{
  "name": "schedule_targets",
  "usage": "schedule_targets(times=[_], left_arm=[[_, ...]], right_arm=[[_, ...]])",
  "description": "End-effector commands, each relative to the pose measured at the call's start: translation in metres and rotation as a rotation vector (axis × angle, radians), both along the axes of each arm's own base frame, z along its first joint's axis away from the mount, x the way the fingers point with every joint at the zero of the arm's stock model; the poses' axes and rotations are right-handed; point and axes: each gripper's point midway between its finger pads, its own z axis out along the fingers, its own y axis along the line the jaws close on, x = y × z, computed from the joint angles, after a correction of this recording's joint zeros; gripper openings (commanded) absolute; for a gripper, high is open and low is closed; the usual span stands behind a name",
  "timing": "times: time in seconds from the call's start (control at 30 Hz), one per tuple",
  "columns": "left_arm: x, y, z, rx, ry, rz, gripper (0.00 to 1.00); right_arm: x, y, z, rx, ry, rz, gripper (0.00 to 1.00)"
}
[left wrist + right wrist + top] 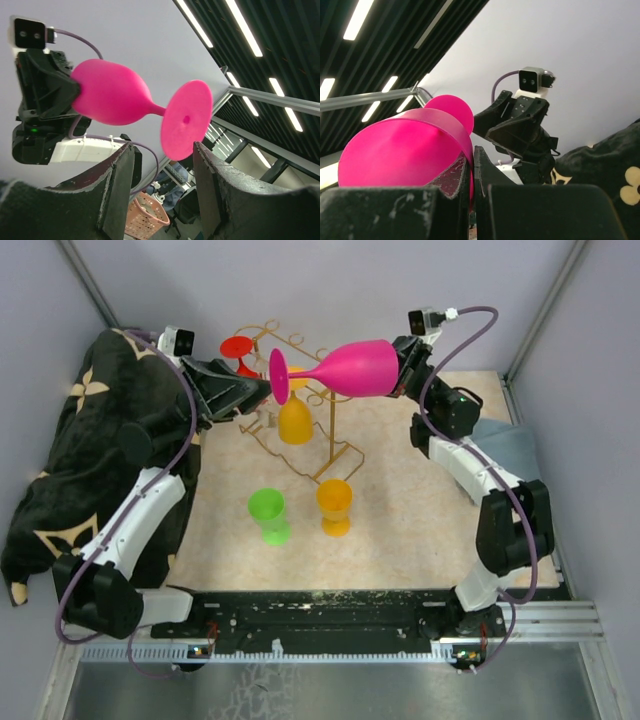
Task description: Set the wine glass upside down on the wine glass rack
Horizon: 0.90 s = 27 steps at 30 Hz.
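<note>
Pink wine glass (pixel 355 368) is held sideways in the air above the wine glass rack (pixel 331 440), its rim pinched by the closed right end effector (pixel 401 368). The left end effector (pixel 258 390) is held open at the foot. Inverting and racking are not yet done.

Overhead view: the pink glass (pixel 355 368) masks part of the rack (pixel 331 435) top. Its rim is partly covered by the right jaws. The red glass (pixel 238 347) behind the left jaws shows only in part.
</note>
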Motion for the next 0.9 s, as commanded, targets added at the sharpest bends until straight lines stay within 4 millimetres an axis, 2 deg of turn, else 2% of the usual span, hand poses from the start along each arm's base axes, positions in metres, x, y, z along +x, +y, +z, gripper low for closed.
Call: schedule_targets(times=[0.0,0.03,0.23,0.3,0.37,0.43,0.6,0.63,0.67,0.7,0.8,0.87], left_arm=[[-0.029,0.008,0.013,-0.030,-0.084,-0.023,0.56],[-0.031,0.009,0.014,-0.035,-0.085,-0.026,0.57],[-0.036,0.010,0.011,-0.030,-0.074,-0.039,0.57],[-0.037,0.010,0.010,-0.036,-0.073,-0.039,0.53],[-0.037,0.011,0.009,-0.042,-0.069,-0.037,0.46],[-0.038,0.012,0.010,-0.049,-0.069,-0.033,0.32],[-0.040,0.015,0.014,-0.065,-0.073,-0.017,0.05],[-0.040,0.015,0.015,-0.063,-0.070,-0.014,0.00],[-0.040,0.015,0.017,-0.061,-0.073,-0.008,0.00],[-0.041,0.015,0.018,-0.060,-0.079,-0.003,0.00],[-0.045,0.015,0.025,-0.052,-0.106,-0.004,0.00],[-0.048,0.016,0.030,-0.053,-0.117,-0.005,0.00]], right_arm=[[-0.027,-0.003,0.017,0.089,-0.197,-0.004,0.00],[-0.022,0.001,0.013,0.083,-0.184,-0.002,0.00],[-0.020,0.016,0.010,0.080,-0.178,0.024,0.00],[-0.019,0.018,0.009,0.081,-0.175,0.029,0.00],[-0.018,0.020,0.008,0.081,-0.171,0.032,0.00],[-0.018,0.022,0.008,0.081,-0.170,0.035,0.00],[-0.017,0.023,0.006,0.078,-0.168,0.038,0.00],[-0.018,0.023,0.006,0.078,-0.171,0.038,0.00],[-0.019,0.023,0.005,0.078,-0.172,0.038,0.00],[-0.020,0.023,0.006,0.079,-0.174,0.038,0.02],[-0.022,0.023,0.004,0.073,-0.185,0.042,0.27],[-0.022,0.023,0.003,0.066,-0.189,0.042,0.33]])
